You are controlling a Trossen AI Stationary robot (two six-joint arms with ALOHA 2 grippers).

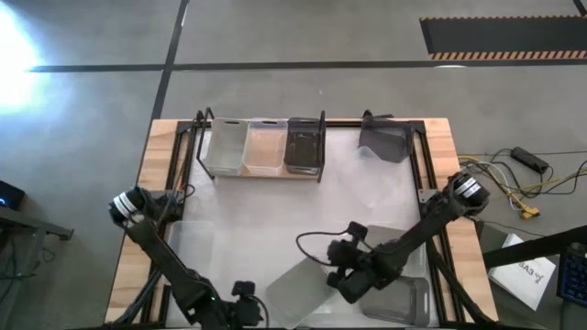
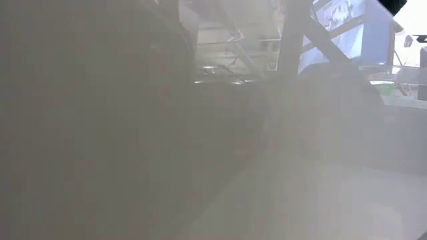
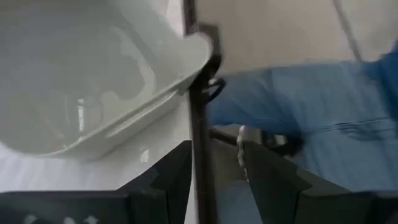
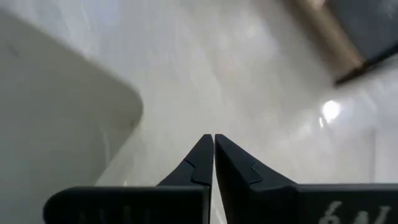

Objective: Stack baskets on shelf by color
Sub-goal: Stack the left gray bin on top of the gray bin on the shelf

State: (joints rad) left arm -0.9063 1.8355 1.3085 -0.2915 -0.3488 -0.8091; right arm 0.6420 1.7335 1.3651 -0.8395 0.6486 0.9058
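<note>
The shelf (image 1: 266, 172) stands at the far middle and bears a clear basket (image 1: 226, 147), a light one (image 1: 264, 147) and a dark grey one (image 1: 304, 147), side by side. Another dark grey basket (image 1: 385, 143) sits on the table right of the shelf. A whitish basket (image 1: 303, 290) sits tilted at the near middle, and a clear basket (image 1: 405, 299) at the near right. My right gripper (image 4: 213, 144) is shut just right of the whitish basket (image 4: 62, 118), over bare tabletop. My left gripper (image 3: 214, 165) is open at the near edge, left of the whitish basket (image 3: 93, 74).
A black frame bar (image 3: 198, 118) of the table's near edge runs close past my left gripper's fingers, with something blue (image 3: 311, 106) beyond it. In the low view something pale and close (image 2: 167, 133) fills most of the picture. The shelf's wooden base (image 4: 326, 34) shows beyond my right gripper.
</note>
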